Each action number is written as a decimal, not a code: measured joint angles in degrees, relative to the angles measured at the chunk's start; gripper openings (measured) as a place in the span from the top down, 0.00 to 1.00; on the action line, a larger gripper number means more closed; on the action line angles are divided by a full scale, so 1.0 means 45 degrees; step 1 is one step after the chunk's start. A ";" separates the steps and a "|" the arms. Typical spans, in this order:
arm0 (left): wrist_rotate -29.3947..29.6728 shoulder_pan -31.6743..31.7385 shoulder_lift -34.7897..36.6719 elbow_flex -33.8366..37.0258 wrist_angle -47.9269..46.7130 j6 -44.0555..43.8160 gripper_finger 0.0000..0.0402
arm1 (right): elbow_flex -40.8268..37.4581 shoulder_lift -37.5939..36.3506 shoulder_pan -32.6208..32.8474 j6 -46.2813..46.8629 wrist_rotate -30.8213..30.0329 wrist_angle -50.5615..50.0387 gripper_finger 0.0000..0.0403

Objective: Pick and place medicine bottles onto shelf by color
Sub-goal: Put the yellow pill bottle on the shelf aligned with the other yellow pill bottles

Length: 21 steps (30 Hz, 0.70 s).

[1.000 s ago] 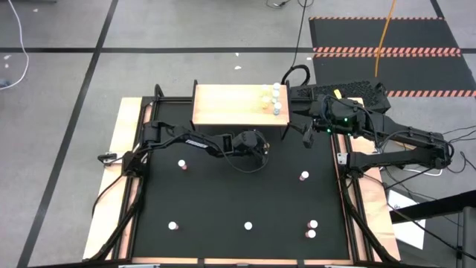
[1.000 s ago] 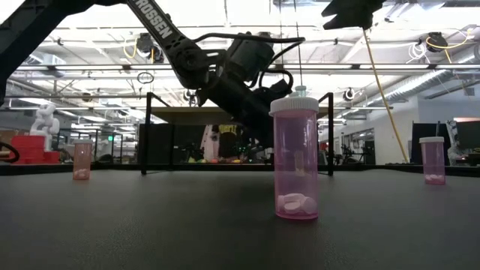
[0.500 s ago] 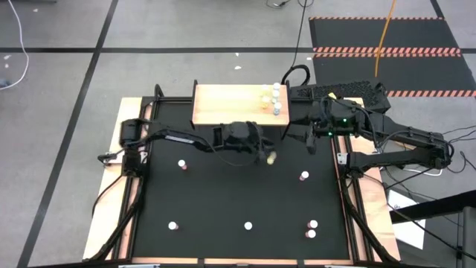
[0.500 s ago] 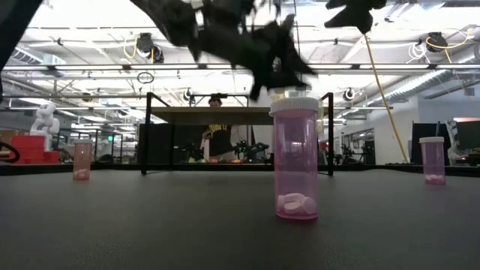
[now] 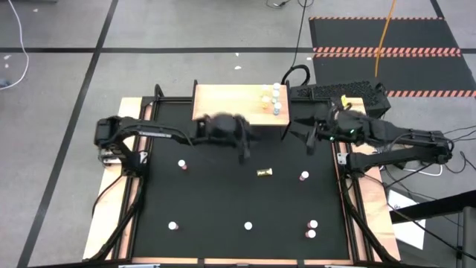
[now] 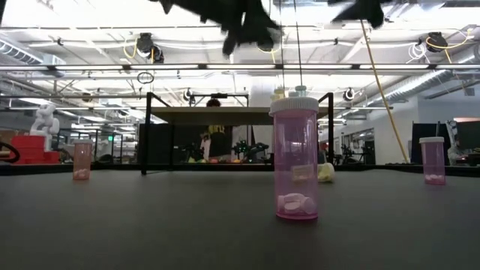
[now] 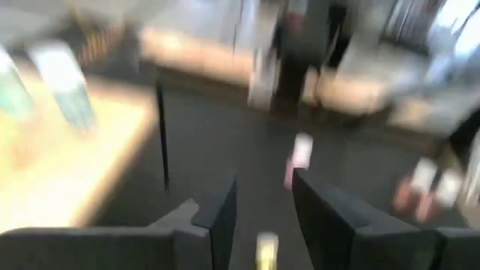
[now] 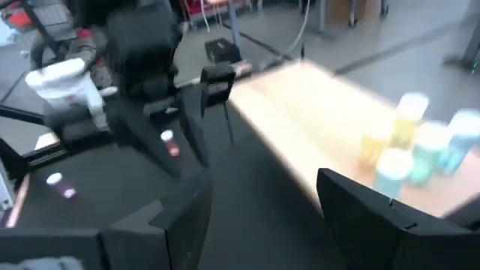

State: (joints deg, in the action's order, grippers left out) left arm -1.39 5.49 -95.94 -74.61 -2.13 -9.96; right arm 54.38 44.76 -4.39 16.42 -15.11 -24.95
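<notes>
A: Start with the big things?

B: The black mat [image 5: 238,201] covers the table. At its far edge stands the shelf [image 5: 227,104], a tan board on thin black legs. The left arm [image 5: 160,134] reaches across just in front of it; the right arm [image 5: 394,138] comes in from the right side.

A: And the grippers?

B: The left gripper [image 5: 243,154] hangs above the mat, just before the shelf's front edge. In its wrist view its fingers [image 7: 221,217] stand a narrow gap apart with nothing between them. The right gripper [image 5: 299,132] sits beside the shelf's right end, fingers [image 8: 180,217] spread wide and empty.

A: Bottles on the shelf?

B: A small cluster [image 5: 272,98] at the right end: yellow and blue-teal bodies under white caps. I count about four, though they overlap, so the number is unsure.

A: On the mat?

B: Six upright pink ones: one at the left [image 5: 182,164], one at the right [image 5: 304,176], one near left [image 5: 172,225], one near middle [image 5: 248,225], and a touching pair near right [image 5: 312,228]. One yellow bottle [image 5: 265,173] lies on its side between the grippers, apart from both.

A: Anything inside them?

B: The pink bottle nearest the low camera [image 6: 295,157] holds a few white pills at its bottom. The two farther pink ones show pale pills as well.
</notes>
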 joint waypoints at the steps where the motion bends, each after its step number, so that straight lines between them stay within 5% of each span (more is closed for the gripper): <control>1: 0.0069 -0.0124 -0.0384 0.0000 -0.0598 0.0146 0.67 | -0.0487 -0.0123 0.0085 0.0520 0.0021 0.0263 0.42; 4: 0.0083 -0.0475 -0.1768 0.0039 -0.1655 0.0470 0.66 | -0.2112 -0.0470 0.0563 0.2396 0.0064 0.1617 0.42; 10: -0.1537 -0.1023 -0.4148 0.0028 0.0508 0.0049 0.49 | -0.4521 -0.0475 0.1781 0.5362 -0.0098 0.3843 0.42; 16: -0.0700 -0.1121 -0.5249 0.0019 0.0646 -0.0366 0.27 | -0.4773 -0.0416 0.2831 0.6416 -0.1306 0.3995 0.42; 21: -0.0107 -0.1120 -0.5678 0.0015 0.0935 0.0240 0.29 | -0.4773 -0.0443 0.3114 0.6726 -0.1647 0.3985 0.42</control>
State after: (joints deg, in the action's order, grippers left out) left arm -1.87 0.45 -121.49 -74.54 2.08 -8.87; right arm 32.91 42.76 9.62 46.69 -22.52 -7.02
